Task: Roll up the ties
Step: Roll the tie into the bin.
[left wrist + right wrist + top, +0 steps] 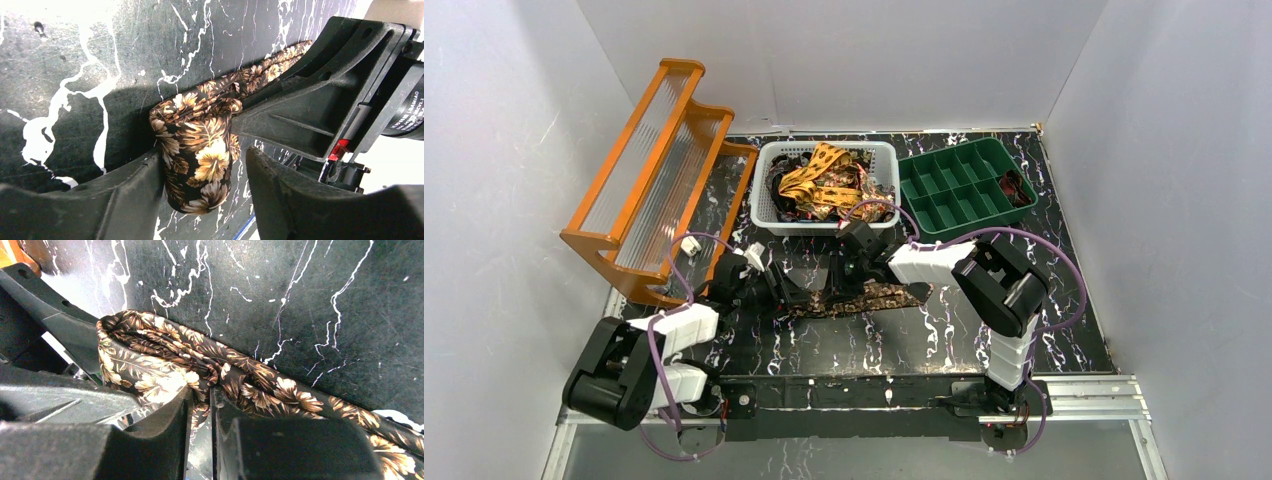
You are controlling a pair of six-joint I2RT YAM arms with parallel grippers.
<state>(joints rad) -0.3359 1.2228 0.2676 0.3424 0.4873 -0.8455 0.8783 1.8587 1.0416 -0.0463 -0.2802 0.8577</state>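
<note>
Left claw (202,160) low, jaws parted, right claw (201,400) close by, jaws pinched narrow on tie (150,355)

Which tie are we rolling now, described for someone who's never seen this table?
On the black marbled table, just in front of the white basket, lies the leaf-print tie. Unlike the tangled ties in that basket, it lies alone, stretched out, one end curled into a loop.

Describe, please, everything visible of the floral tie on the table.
The tie is soft dark-brown fabric printed with tan leaves and flowers. One end is folded into a loose loop; the rest trails flat across the black marbled table. The right gripper pinches it beside the loop, and the left gripper, open, flanks the looped end.
</note>
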